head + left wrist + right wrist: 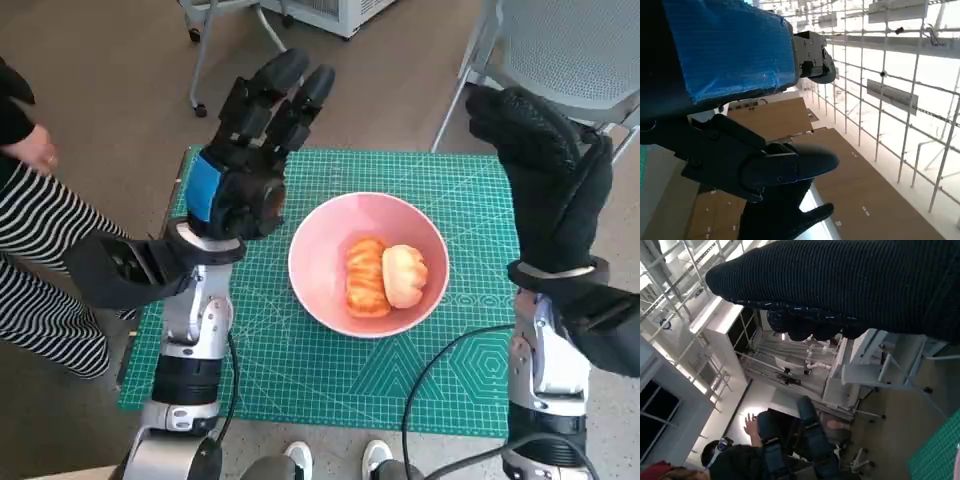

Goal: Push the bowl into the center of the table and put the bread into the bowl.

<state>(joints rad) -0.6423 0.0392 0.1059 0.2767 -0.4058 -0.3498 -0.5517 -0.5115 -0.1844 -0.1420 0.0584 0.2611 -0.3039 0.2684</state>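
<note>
A pink bowl (330, 305) sits near the middle of the green cutting mat (300, 370) on the table. Two pieces of bread lie in it: a ridged orange-brown one (366, 277) and a paler round bun (404, 274) touching its right side. My left hand (252, 150) is raised above the mat's left side, fingers spread, holding nothing. My right hand (545, 170) in its black glove is raised over the mat's right edge, fingers extended and empty. Both wrist views point up at the room; the blue-taped left hand (730, 50) and the glove (850, 285) show there, not the bowl.
A person in striped trousers (40, 290) stands left of the table. A grey chair (570, 50) is behind the table at right, another chair's legs (225, 40) at back left. A seated person (735, 460) shows in the right wrist view.
</note>
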